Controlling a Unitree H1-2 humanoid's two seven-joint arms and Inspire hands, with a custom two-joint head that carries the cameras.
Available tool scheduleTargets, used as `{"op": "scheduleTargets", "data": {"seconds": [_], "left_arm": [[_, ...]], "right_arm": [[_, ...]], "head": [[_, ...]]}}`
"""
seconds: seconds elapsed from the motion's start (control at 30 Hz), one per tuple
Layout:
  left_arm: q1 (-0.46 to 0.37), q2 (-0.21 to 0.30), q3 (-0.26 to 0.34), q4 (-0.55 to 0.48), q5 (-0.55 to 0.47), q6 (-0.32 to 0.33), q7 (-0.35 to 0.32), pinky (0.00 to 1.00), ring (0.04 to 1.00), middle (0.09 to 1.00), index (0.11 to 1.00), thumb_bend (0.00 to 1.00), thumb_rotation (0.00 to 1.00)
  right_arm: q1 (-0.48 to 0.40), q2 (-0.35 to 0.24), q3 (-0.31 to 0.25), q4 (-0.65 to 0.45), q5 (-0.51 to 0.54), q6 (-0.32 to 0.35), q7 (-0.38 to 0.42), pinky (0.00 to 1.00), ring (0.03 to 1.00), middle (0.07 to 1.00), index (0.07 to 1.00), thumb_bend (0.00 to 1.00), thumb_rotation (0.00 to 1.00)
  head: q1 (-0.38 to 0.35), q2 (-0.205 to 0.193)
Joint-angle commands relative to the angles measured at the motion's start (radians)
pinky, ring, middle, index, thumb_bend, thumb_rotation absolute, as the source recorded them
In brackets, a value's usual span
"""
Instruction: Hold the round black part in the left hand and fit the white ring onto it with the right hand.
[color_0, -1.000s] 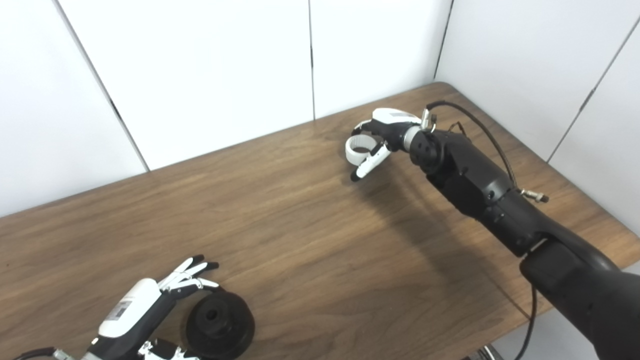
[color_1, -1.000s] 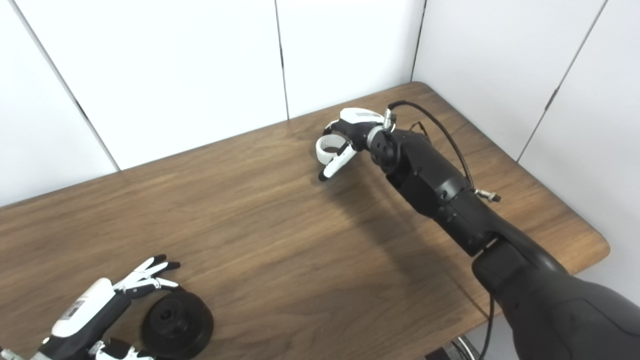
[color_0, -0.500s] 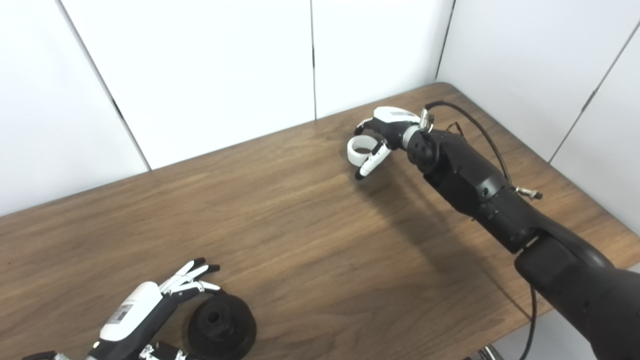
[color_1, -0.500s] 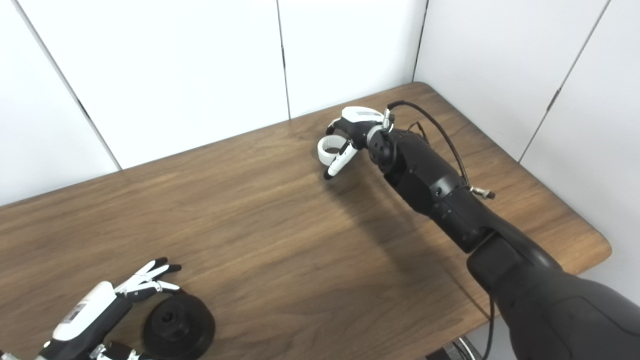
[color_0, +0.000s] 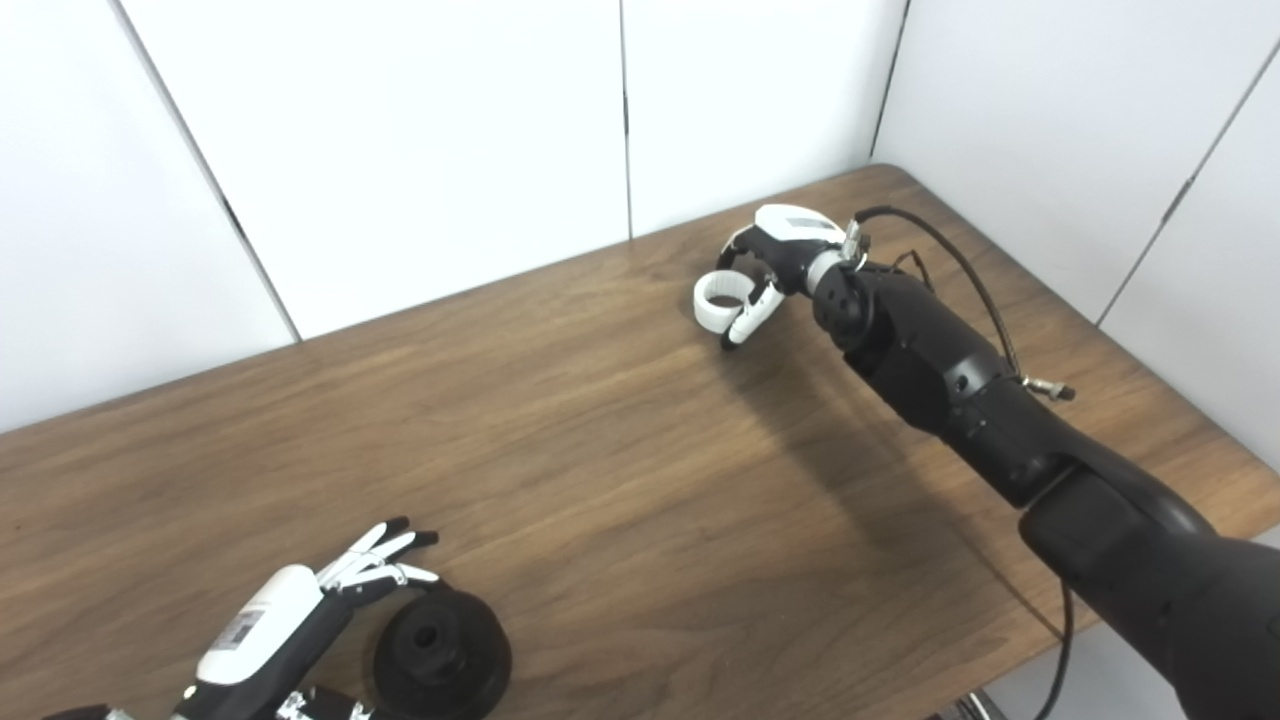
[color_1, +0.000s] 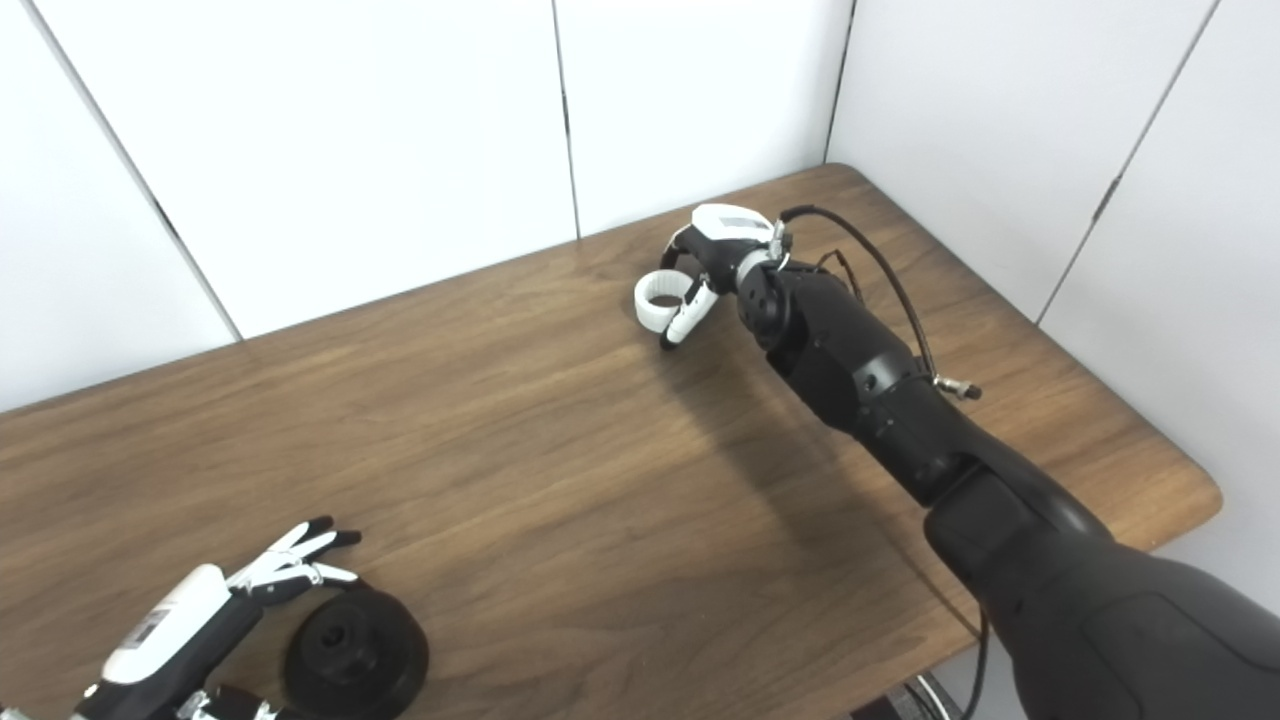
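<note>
The round black part (color_0: 440, 655) lies flat on the wooden table (color_0: 620, 480) near its front left edge. My left hand (color_0: 285, 625) rests just left of it, open, with fingers (color_0: 385, 545) stretched past its far side and the thumb low by its near side. The white ring (color_0: 716, 301) lies on the table at the far right. My right hand (color_0: 772, 255) is bent down over the ring, with curled fingers against its far side and the thumb (color_0: 745, 320) against its near right side. The same ring (color_1: 658, 298) and right hand (color_1: 715, 258) appear in the right eye view.
White wall panels (color_0: 420, 150) stand close behind the table and along its right side. A black cable (color_0: 960, 265) loops off the right forearm. The table's right edge runs just beyond the right arm.
The right thumb has curled in from an outstretched pose to lie against the ring, and the right wrist has bent further down. The ring and the left hand have hardly moved.
</note>
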Motion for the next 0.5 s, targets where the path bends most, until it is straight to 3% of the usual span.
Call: {"op": "scheduleTargets", "data": {"seconds": [0.0, 0.23, 0.3, 0.47], "left_arm": [[0.01, 0.031, -0.001, -0.009, 0.009, 0.025, -0.036, 0.89, 1.0, 0.933, 0.484, 0.52, 0.07], [0.012, 0.031, 0.002, -0.015, 0.008, 0.032, -0.045, 0.9, 1.0, 0.934, 0.484, 0.52, 0.07], [0.012, 0.03, 0.003, -0.017, 0.008, 0.035, -0.047, 0.91, 1.0, 0.937, 0.484, 0.52, 0.07], [0.016, 0.026, 0.005, -0.025, 0.01, 0.042, -0.046, 0.9, 1.0, 0.932, 0.484, 0.52, 0.07]], "right_arm": [[-0.056, -0.028, -0.01, -0.011, -0.002, -0.025, -0.026, 0.76, 0.852, 0.864, 0.728, 0.76, 0.21], [-0.044, -0.026, -0.018, -0.007, 0.008, -0.044, -0.05, 0.74, 0.829, 0.831, 0.636, 0.76, 0.15], [-0.038, -0.025, -0.021, -0.009, 0.01, -0.056, -0.063, 0.74, 0.822, 0.82, 0.521, 0.57, 0.14], [-0.028, -0.026, -0.014, -0.001, 0.004, -0.076, -0.09, 0.74, 0.822, 0.797, 0.484, 0.52, 0.13]], "head": [[0.0, 0.001], [0.002, 0.005], [0.003, 0.01], [0.007, 0.013]]}}
